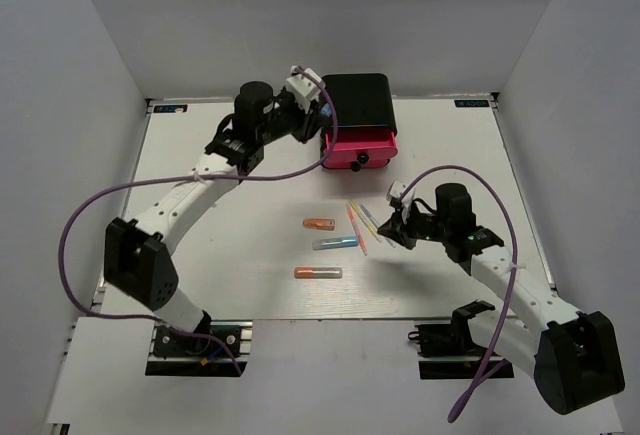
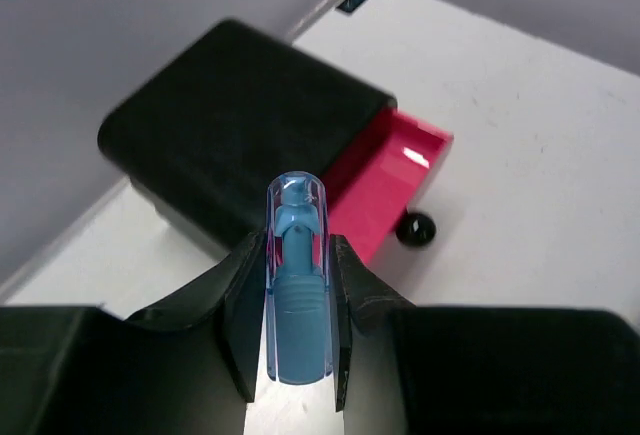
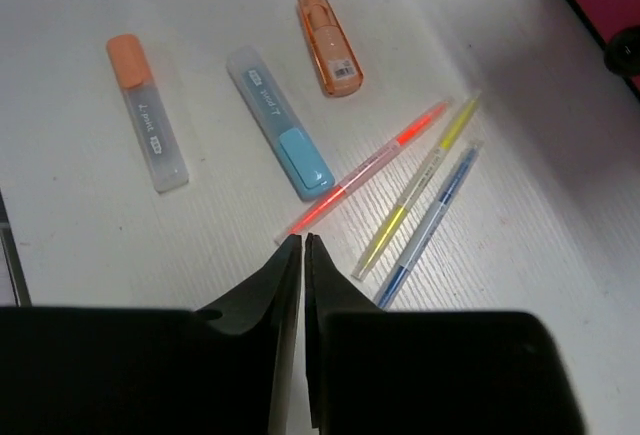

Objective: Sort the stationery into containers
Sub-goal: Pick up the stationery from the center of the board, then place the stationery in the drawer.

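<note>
Gripping a blue tube (image 2: 298, 340) upright in the left gripper (image 2: 297, 255) beside the black box (image 2: 230, 125), presumably bound for its pulled-out pink drawer (image 2: 385, 190), with the right gripper (image 3: 302, 250) pinched shut, empty, tips just short of the sticks (image 3: 420, 185)

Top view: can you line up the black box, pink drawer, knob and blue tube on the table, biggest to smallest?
1. black box
2. pink drawer, the part sticking out
3. blue tube on the table
4. knob
</note>
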Robot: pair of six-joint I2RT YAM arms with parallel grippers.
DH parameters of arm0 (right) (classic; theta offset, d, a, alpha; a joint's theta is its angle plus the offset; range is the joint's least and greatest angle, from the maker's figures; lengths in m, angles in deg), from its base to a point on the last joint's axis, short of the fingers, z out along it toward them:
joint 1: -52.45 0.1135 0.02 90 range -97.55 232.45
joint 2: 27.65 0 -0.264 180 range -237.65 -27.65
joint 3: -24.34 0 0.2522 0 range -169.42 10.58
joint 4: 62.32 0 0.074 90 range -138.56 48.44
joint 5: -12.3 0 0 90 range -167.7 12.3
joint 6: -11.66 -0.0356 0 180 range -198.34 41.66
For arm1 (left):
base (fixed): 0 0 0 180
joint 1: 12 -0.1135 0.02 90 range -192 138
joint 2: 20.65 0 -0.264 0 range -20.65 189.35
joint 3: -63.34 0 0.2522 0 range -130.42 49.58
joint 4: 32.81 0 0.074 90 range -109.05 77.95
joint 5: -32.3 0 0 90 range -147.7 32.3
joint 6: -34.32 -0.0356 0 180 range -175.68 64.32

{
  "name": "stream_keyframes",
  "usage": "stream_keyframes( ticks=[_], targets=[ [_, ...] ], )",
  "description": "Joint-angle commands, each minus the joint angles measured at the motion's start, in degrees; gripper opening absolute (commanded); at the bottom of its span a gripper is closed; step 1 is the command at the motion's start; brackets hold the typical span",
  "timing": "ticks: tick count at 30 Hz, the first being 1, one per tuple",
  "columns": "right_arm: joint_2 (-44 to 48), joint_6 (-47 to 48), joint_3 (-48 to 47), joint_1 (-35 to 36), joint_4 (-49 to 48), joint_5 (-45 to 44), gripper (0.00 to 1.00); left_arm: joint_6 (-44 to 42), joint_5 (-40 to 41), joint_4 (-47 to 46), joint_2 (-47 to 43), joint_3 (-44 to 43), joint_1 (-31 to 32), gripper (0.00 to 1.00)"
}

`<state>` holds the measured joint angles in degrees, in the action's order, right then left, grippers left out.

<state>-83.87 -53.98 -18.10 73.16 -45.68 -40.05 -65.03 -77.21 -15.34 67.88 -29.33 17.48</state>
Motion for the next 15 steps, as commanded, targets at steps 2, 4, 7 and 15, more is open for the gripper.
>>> stream_keyframes(
  ticks=[2, 4, 7, 15],
  targets=[
    [0.2, 4.8, 0.2, -0.1, -3.8, 5.2, 0.12, 0.5, -4.6, -5.3, 6.6, -5.5, 0.1, 0.00],
    [-0.2, 5.3, 0.2, 0.0, -4.5, 5.0, 0.14, 1.3, -5.2, -9.7, 9.0, -5.5, 0.7, 0.00],
    [-0.6, 5.6, 0.5, -0.1, -5.6, 3.8, 0.16, 3.4, -5.2, -12.4, 12.1, -6.2, 1.3, 0.01],
    [-1.9, 3.5, 1.3, -0.1, -9.3, 0.0, 0.20, 4.0, -2.5, -13.5, 17.5, -9.1, 3.6, 0.08]
  ],
)
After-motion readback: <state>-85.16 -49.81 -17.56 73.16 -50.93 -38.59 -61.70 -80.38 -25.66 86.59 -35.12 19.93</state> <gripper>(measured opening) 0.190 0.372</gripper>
